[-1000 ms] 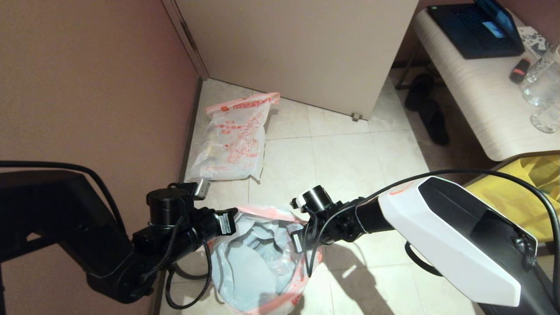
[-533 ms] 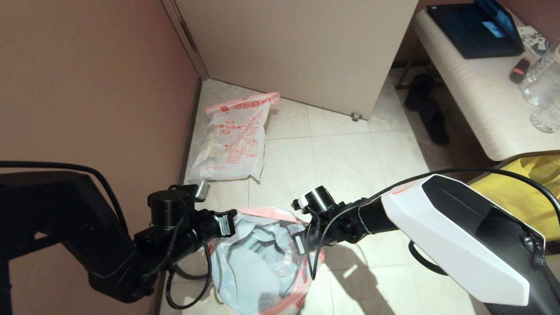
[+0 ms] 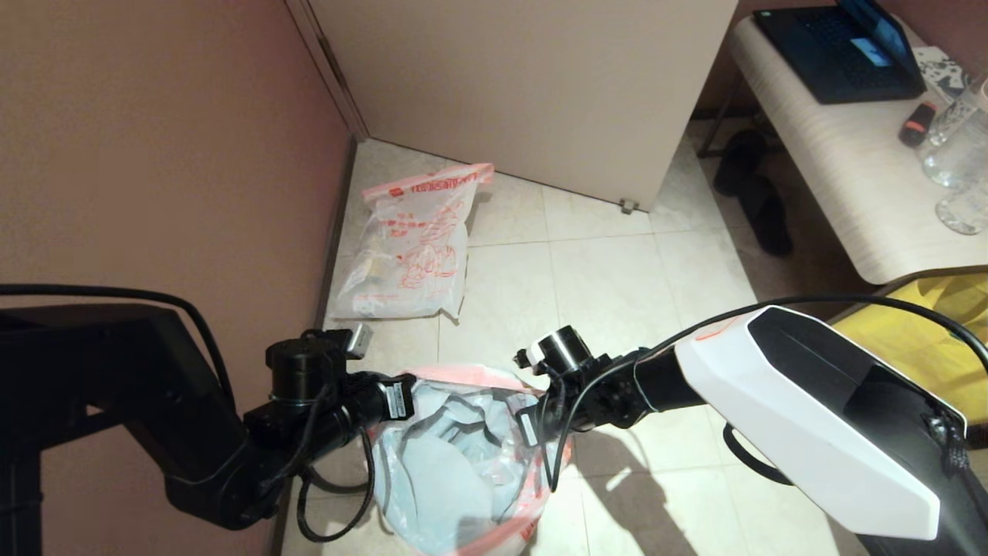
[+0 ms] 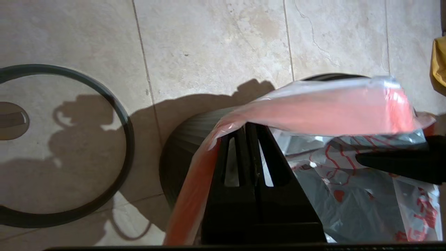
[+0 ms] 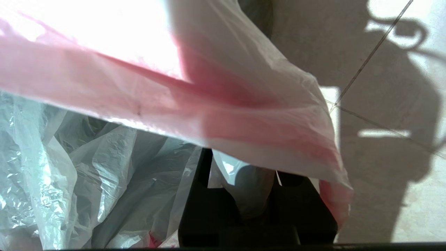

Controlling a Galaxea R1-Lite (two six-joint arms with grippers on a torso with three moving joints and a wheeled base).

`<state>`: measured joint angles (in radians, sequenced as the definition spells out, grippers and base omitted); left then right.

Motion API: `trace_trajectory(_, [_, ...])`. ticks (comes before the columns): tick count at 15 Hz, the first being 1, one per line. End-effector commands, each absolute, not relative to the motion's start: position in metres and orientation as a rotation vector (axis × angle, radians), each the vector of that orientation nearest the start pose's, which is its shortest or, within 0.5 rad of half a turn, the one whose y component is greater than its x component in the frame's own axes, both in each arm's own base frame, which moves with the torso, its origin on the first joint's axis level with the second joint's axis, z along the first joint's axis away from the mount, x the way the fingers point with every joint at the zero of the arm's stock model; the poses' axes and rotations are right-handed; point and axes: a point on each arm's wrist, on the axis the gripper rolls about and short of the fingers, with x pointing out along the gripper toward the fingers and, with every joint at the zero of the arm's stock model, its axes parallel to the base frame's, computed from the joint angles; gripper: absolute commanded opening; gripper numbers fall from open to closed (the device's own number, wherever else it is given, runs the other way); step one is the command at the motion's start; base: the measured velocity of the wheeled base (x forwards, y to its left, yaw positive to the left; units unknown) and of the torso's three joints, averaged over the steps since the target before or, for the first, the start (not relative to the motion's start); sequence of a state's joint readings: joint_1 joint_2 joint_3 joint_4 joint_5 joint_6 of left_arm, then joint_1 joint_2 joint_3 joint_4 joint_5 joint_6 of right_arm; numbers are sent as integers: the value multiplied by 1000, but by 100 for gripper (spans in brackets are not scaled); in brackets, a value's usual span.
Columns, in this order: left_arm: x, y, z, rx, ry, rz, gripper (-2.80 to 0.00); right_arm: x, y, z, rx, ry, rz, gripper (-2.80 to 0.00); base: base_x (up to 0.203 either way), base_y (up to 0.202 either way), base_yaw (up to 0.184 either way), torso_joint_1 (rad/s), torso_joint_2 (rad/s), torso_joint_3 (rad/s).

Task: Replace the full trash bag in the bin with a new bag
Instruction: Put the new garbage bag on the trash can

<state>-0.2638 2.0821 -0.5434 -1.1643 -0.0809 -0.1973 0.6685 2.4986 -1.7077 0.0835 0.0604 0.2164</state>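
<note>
Standing at the far side, a pale door (image 3: 532, 85) closes the corner where it meets the pink-brown wall (image 3: 154, 139) on the left. The tiled floor (image 3: 617, 286) between them lies open from the door toward the robot, with the widest free stretch right of centre.

Right side: a light wooden bench (image 3: 841, 170) with a rounded near edge, carrying a laptop (image 3: 837, 50) and glassware (image 3: 953, 147); dark slippers (image 3: 752, 193) lie under its left edge; a yellow bag (image 3: 918, 340) sits below its near end.

Far left, along the wall's base: the full trash bag (image 3: 413, 247), red print showing, lying flat on the tiles, well apart from both arms.

Near centre: the new bag (image 3: 463, 463), mouth spread wide, pink band running round the edge. In the left wrist view the bin (image 4: 184, 150) shows dark beneath the bag's mouth, and the grey ring (image 4: 115, 115) lies on the floor beside it, apart from the bin.

Left gripper (image 4: 248, 129): at the left edge of the bag's mouth, fingers clamped together on the pink band.

Right gripper (image 5: 249, 174): at the right edge of the mouth, fingers pinching a fold of the bag's film just under the band.
</note>
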Motion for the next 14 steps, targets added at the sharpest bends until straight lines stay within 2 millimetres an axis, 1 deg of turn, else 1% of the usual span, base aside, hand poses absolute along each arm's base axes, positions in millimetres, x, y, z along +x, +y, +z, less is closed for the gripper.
trace_trajectory(1, [316, -81, 53, -166, 392, -286, -280, 376, 299, 32, -75, 919, 589, -280, 0, 0, 0, 0, 0, 0])
trace_trajectory(3, [317, -78, 53, -166, 390, -279, -280, 375, 299, 29, -86, 898, 608, -280, 0, 0, 0, 0, 0, 0])
trace_trajectory(7, [321, -81, 36, -159, 437, -277, -280, 372, 297, 25, -100, 892, 633, -280, 0, 0, 0, 0, 0, 0])
trace_trajectory(9, [325, -82, 27, -140, 453, -280, -280, 368, 294, 34, -82, 894, 684, -280, 0, 0, 0, 0, 0, 0])
trace_trajectory(14, [338, -78, 22, -141, 444, -250, -280, 357, 287, 39, -113, 862, 786, -280, 0, 0, 0, 0, 0, 0])
